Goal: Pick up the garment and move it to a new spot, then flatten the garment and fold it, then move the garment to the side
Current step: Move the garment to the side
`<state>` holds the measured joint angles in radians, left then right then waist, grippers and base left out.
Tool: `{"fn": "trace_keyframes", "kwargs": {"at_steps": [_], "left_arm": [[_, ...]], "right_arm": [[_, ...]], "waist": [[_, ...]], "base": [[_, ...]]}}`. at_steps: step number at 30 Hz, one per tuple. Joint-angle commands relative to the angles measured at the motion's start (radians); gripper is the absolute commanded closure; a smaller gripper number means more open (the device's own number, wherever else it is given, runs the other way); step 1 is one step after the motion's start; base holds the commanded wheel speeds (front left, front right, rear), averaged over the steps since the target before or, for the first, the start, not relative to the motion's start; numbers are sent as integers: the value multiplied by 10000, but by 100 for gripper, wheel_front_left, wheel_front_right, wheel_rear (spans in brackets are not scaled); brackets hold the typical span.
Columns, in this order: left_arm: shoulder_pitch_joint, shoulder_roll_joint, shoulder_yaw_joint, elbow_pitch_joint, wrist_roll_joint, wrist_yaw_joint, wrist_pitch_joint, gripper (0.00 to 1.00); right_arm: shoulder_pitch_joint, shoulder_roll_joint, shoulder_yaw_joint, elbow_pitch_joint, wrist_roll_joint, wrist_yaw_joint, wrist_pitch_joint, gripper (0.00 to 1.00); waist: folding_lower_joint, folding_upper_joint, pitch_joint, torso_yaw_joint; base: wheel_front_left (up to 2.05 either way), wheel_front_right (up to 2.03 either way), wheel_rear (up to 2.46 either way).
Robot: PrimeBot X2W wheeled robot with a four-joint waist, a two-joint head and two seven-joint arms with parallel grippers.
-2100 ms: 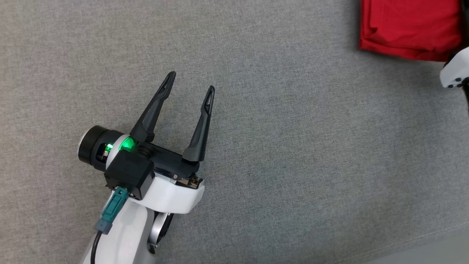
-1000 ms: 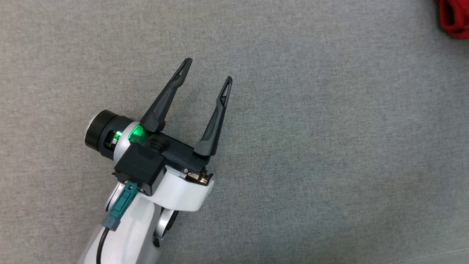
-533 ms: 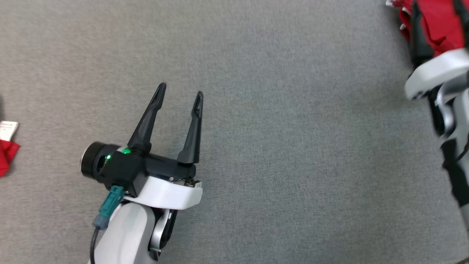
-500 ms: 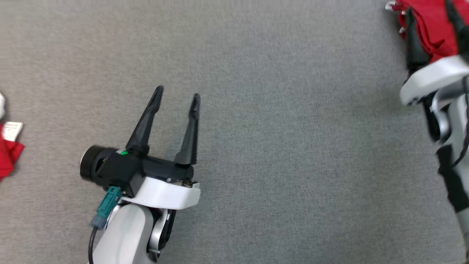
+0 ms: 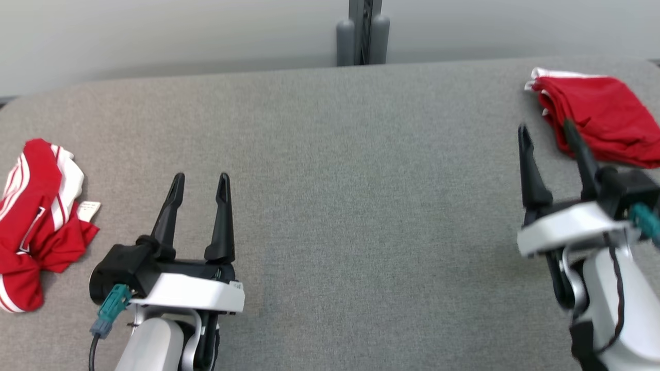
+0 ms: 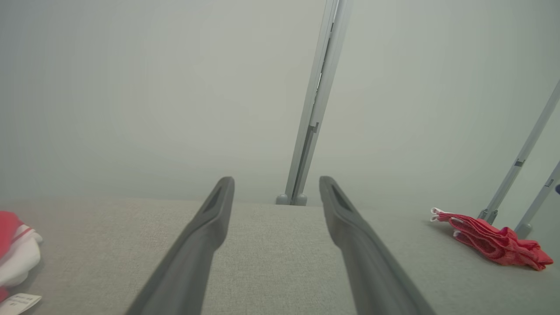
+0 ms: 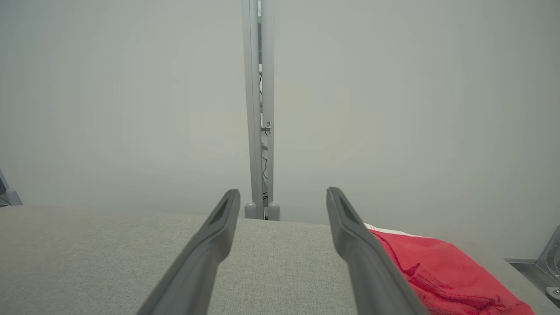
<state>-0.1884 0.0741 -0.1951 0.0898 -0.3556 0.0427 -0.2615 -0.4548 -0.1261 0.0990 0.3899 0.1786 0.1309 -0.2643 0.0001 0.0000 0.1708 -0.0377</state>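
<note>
- View had lifted; right gripper (image 5: pixel 545 127) stood beside folded garment (image 5: pixel 603 121), fingers apart, empty.
- Also apart: left gripper (image 5: pixel 200 183); crumpled garment (image 5: pixel 36 216) judged next.

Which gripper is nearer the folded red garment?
Right. The right gripper is at the near left edge of the folded red garment; the left gripper is far to its left across the grey table.

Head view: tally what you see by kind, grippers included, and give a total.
Garments: 2, the folded red garment and the crumpled red-and-white garment
Grippers: 2, the left gripper and the right gripper, both open
Metal posts: 1, the grey post
Total: 5
</note>
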Motion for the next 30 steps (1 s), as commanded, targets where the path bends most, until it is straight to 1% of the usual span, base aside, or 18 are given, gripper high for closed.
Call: {"fn": "trace_keyframes", "kwargs": {"at_steps": [1, 5, 9, 16, 22, 30], "left_arm": [[131, 11, 149, 43, 102, -40, -36, 0], [523, -49, 442, 18, 542, -190, -37, 0], [1084, -110, 697, -67, 721, -453, -38, 0], [1872, -200, 972, -106, 1203, -658, -39, 0], [2167, -219, 982, 33, 1220, -758, -38, 0], [2267, -219, 798, 242, 1223, -611, -40, 0]], "right_arm": [[423, -2, -108, -132, 33, 1, -9, 0], [1539, 137, -73, -699, 2, 1, -8, 0], [2577, 201, -150, -1274, -182, 1, -8, 0], [3819, 386, -347, -2116, -153, 1, -9, 0], [4297, 451, -263, -2496, -189, 1, -9, 0], [4431, 515, -148, -2677, -98, 1, -8, 0]], "waist": [[-1, 0, -383, 4], [-1, 0, -891, 4], [-1, 0, -1402, -16], [-1, 0, -1883, -114], [-1, 0, -2019, -188], [-1, 0, -2064, -205]], "base": [[0, 0, 0], [0, 0, 0], [0, 0, 0], [0, 0, 0], [0, 0, 0], [0, 0, 0]]}}
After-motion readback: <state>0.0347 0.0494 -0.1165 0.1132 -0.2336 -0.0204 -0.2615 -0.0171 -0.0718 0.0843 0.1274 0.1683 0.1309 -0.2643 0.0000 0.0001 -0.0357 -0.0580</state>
